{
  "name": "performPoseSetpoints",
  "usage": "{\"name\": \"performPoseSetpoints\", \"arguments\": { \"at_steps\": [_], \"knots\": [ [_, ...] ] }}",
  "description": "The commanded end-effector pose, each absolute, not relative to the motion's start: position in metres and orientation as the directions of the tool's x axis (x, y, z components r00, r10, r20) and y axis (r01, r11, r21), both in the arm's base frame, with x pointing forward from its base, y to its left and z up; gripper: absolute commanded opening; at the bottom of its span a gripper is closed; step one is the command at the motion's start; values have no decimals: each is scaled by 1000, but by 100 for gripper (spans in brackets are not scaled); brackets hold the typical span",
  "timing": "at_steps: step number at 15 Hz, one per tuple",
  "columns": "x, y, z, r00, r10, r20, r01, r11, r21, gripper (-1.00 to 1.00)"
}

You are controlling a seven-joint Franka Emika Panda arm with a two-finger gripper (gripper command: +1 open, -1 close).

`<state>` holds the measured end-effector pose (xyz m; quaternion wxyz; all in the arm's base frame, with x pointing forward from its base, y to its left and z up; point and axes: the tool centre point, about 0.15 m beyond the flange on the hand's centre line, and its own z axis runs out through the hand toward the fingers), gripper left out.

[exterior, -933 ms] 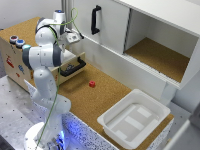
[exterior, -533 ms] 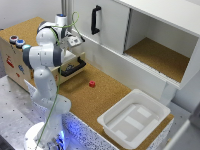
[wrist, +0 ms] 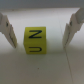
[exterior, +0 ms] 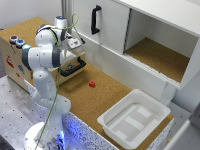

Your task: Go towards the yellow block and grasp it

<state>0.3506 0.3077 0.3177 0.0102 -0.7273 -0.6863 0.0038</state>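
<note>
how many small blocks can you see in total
2: a yellow block lies between the open gripper fingers in the wrist view; a red block sits on the cork counter. The arm may hide others.

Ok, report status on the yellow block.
Gripper open, jaws either side of the block. Yellow cube block with black letters, ungrasped. Nothing in the way.
</note>
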Motion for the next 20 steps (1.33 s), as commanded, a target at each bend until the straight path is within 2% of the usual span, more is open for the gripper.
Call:
{"name": "performPoseSetpoints", "arguments": {
  "at_steps": [1,8,11,15,18,20],
  "knots": [
    [327,293,307,63,997,53,993,-68,99,-100],
    [333,302,300,75,994,76,991,-83,109,-100],
    [339,304,310,85,993,85,986,-97,139,-100],
    [349,291,364,132,983,129,965,-157,209,-100],
    [353,275,396,175,970,171,953,-210,216,-100],
    [356,256,417,232,946,226,938,-280,206,-100]
  ]
}}
